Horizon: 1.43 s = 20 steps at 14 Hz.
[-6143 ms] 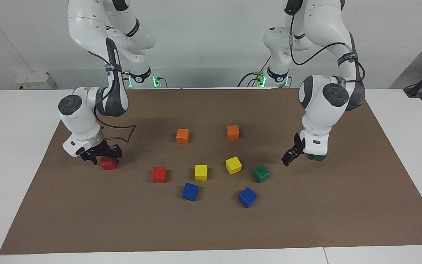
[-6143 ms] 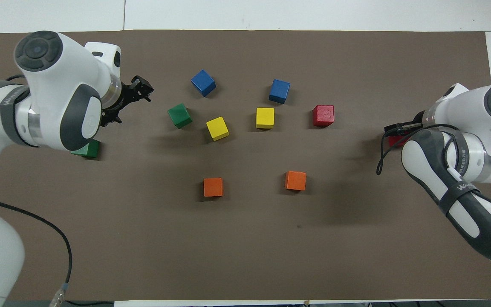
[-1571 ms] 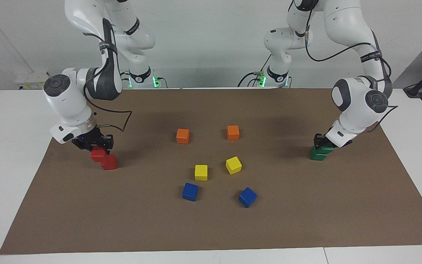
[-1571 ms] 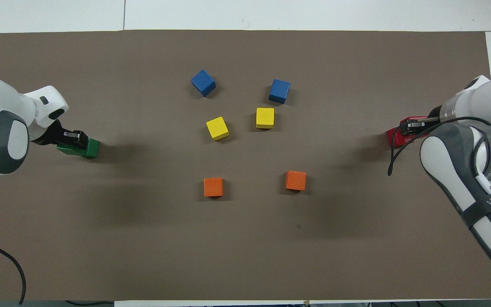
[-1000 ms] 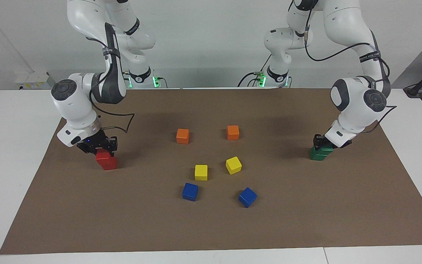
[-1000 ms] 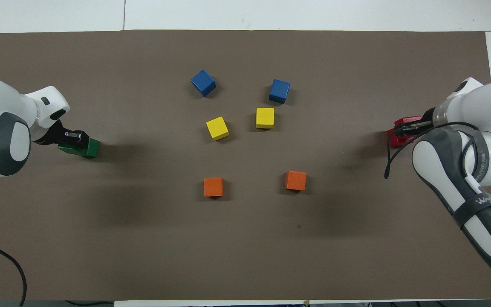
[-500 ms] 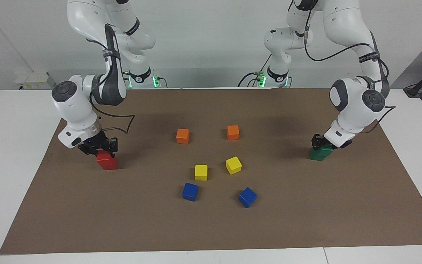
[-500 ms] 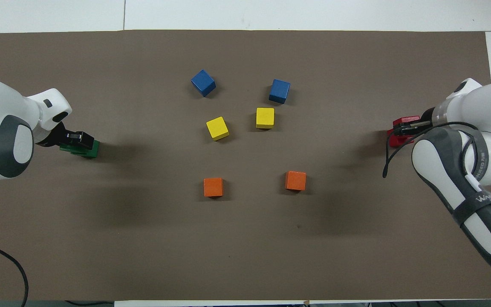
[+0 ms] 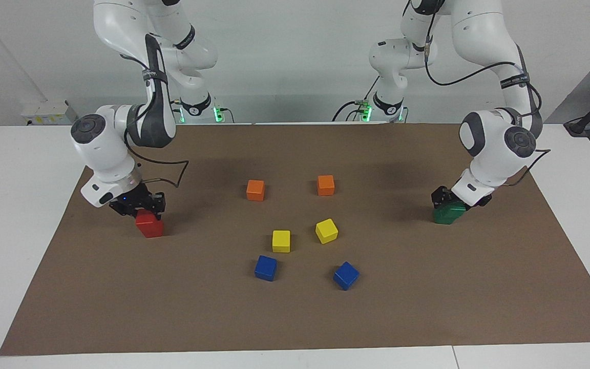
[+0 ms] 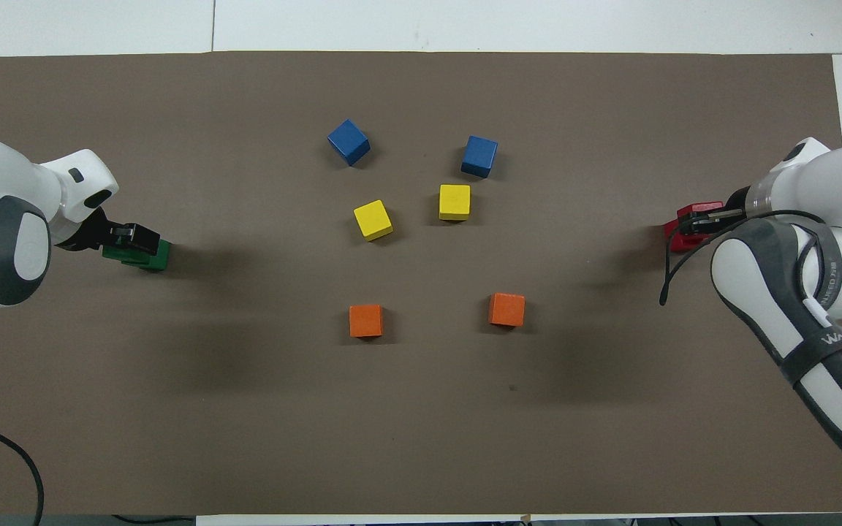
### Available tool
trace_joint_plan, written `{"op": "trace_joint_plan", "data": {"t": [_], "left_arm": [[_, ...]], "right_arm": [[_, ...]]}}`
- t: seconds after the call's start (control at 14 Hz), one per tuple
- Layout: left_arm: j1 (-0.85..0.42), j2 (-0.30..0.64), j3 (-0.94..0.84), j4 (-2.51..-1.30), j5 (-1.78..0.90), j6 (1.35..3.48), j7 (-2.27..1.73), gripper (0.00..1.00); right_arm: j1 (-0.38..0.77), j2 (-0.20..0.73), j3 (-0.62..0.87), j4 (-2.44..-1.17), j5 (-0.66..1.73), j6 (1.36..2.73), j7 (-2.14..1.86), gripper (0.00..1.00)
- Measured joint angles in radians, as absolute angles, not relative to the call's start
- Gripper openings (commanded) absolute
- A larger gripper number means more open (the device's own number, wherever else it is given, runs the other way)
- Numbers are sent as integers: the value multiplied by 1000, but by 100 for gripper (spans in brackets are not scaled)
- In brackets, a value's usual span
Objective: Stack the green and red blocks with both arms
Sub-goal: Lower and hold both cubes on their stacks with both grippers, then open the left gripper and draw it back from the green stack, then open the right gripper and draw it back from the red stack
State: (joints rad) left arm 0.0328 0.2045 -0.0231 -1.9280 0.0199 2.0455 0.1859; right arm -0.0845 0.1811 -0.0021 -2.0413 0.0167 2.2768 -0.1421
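the two orange cubes (image 9: 255,190) (image 9: 325,185) lie nearest the robots, side by side at mid-mat. a step farther out, at the right arm's end of the mat (image 9: 428,307), the right gripper (image 9: 139,205) sits on top of the red blocks (image 9: 149,224), one on the other; its jaws look clamped on the upper block, though only a sliver of that block shows under the fingers. at the left arm's end, about as far out, the left gripper (image 9: 446,199) is down on the green blocks (image 9: 447,213), also one on the other; whether its jaws are pinching the upper block or have parted i cannot tell. farther out than both stacks, at mid-mat, lie two yellow cubes (image 9: 281,241) (image 9: 327,230), near each other but apart. farthest from the robots are two blue cubes (image 9: 266,268) (image 9: 346,275), each alone on the mat.
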Motion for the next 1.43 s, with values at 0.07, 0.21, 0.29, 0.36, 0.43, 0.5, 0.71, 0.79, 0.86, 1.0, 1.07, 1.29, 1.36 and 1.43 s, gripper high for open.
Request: {"op": "trace_joint_plan", "data": {"t": [0.07,0.21,0.29,0.36,0.43,0.5,0.71,0.79,0.86,1.0,1.07,1.29,1.36,1.43], "left_arm": [[33,184,-23,-1914,20,2015,186,100],[34,130,-19,-1900,20,1953,186,100],[34,102,-18,-1899,20,1925,186,100],[35,75,-16,-1899,20,1902,185,100],[35,52,-15,-1898,20,1881,185,100],[37,24,-12,-1898,20,1857,184,100],[45,-53,-10,-1870,20,1761,183,100],[46,-68,-10,-1843,20,1713,183,100],[45,-75,-11,-1818,19,1676,183,100],[45,-77,-17,-1787,19,1630,171,100],[44,-76,-21,-1776,19,1615,162,100],[43,-67,-25,-1715,19,1560,151,100],[43,-61,-25,-1694,18,1545,150,100],[42,-55,-25,-1677,17,1533,146,100]], "right_arm": [[-90,181,-3,-2042,17,2277,-142,0],[-94,181,-3,-2043,17,2277,-142,0],[-94,181,-2,-2044,17,2277,-142,0],[-94,181,0,-2046,17,2277,-142,0],[-93,181,3,-2047,17,2277,-142,0],[-92,181,4,-2048,17,2277,-142,0],[-89,181,4,-2055,17,2277,-142,0],[-89,181,4,-2059,17,2277,-142,0],[-89,180,4,-2062,17,2279,-142,0],[-89,180,4,-2062,17,2280,-142,0],[-89,180,4,-2062,17,2280,-142,0],[-89,180,4,-2062,17,2280,-142,39],[-89,180,4,-2062,17,2280,-142,99],[-88,180,4,-2062,17,2280,-142,100]]}}
